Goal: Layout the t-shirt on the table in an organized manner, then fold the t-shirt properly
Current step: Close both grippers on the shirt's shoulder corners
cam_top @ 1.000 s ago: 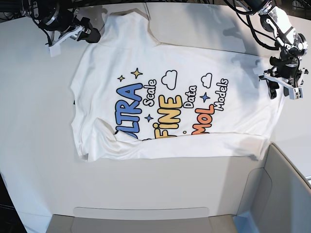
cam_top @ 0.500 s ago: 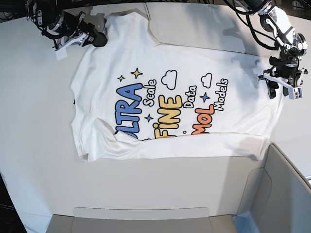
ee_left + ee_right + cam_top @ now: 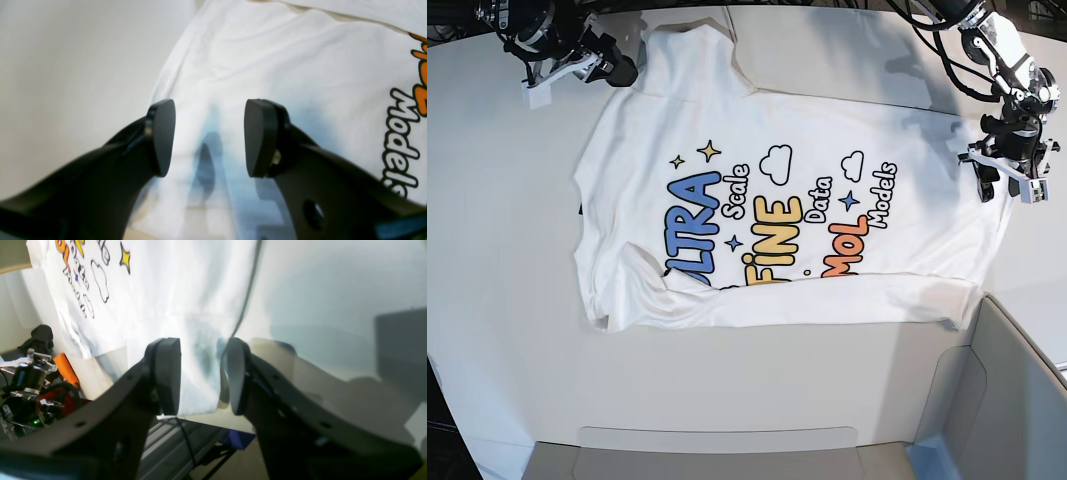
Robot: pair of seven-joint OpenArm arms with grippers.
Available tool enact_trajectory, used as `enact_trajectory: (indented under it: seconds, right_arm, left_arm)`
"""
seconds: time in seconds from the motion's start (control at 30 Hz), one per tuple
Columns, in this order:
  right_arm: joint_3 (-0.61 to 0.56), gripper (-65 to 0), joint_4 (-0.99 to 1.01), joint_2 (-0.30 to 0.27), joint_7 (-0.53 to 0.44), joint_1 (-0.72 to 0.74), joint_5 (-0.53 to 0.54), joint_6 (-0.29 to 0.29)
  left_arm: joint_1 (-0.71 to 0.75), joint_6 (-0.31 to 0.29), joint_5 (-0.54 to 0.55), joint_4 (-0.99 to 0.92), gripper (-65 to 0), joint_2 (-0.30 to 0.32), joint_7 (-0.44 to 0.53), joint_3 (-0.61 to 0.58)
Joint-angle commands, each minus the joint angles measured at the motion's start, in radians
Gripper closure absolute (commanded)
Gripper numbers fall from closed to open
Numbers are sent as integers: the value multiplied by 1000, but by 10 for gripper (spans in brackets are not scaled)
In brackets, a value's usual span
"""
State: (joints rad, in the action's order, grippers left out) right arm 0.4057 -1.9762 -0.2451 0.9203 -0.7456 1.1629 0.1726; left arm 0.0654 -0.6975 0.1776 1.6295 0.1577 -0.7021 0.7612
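Note:
The white t-shirt (image 3: 777,200) lies spread on the table (image 3: 507,300), print up, its lower hem doubled over in a fold. My left gripper (image 3: 1007,186) hovers open over the shirt's right edge; in the left wrist view its pads (image 3: 161,136) stand wide apart above the t-shirt (image 3: 283,66), with nothing between them. My right gripper (image 3: 620,70) is at the shirt's far left sleeve. In the right wrist view it (image 3: 201,373) is open, and sleeve cloth of the t-shirt (image 3: 186,290) shows in the gap between its fingers.
A grey-white bin (image 3: 1017,400) stands at the near right corner, with a flat panel (image 3: 717,450) along the front edge. Beyond the table's far edge are cables and hardware (image 3: 33,383). A faint seam crosses the tabletop.
My right gripper shifted towards the sleeve, then drew back slightly towards the far edge. My left gripper stayed still at the right edge. The shirt has not moved.

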Motion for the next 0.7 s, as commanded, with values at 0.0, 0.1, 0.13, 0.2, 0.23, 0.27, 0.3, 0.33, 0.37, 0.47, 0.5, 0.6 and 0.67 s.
enact_trajectory:
  seconds: [0.0,0.1,0.13,0.2,0.23,0.27,0.3,0.33,0.37,0.47,0.5,0.6,0.67]
  right_arm:
    - [6,-238,-16,-4,7,-12,19,-8]
    - [3,-238,8,-3,9,2,-34,-8]
    - [-1,-238,27,2,12,21,-59,-8]
    - [-21,-238,67,17,12,50,-99,-8]
    - [-24,-238,84,19,12,57,-110,-8]
    - [-24,-238,97,19,12,61,-117,-8]
    - [-26,-238,107,19,12,65,-117,-9]
    - [-31,-238,114,20,13,71,-117,-9]
    - [-44,-238,119,20,13,76,-117,-9]
    - [-87,-238,125,20,13,102,-119,-9]
    - [-106,-238,131,20,13,113,-119,-9]
    - [-161,-238,139,20,13,140,-119,-8]
    - [-192,-238,139,20,13,151,-119,-8]
  left_arm:
    - [-11,-1,15,15,-336,13,26,2]
    - [-11,-1,12,15,-336,-2,26,2]
    - [-11,-1,12,16,-336,-4,26,2]
    - [-11,-1,12,16,-336,-5,26,2]
    - [-11,-1,12,16,-336,-5,26,2]
    - [-11,-1,12,16,-336,-5,26,2]
    - [-11,-1,12,16,-336,-5,26,2]
    - [-11,-1,12,16,-336,-5,26,2]
    - [-11,-1,12,16,-336,-5,26,2]
    - [-11,-1,12,16,-336,-5,26,2]
    - [-11,-1,12,18,-336,-5,26,2]
    - [-11,-1,12,19,-336,-5,26,2]
    - [-9,-1,12,19,-336,-5,25,2]
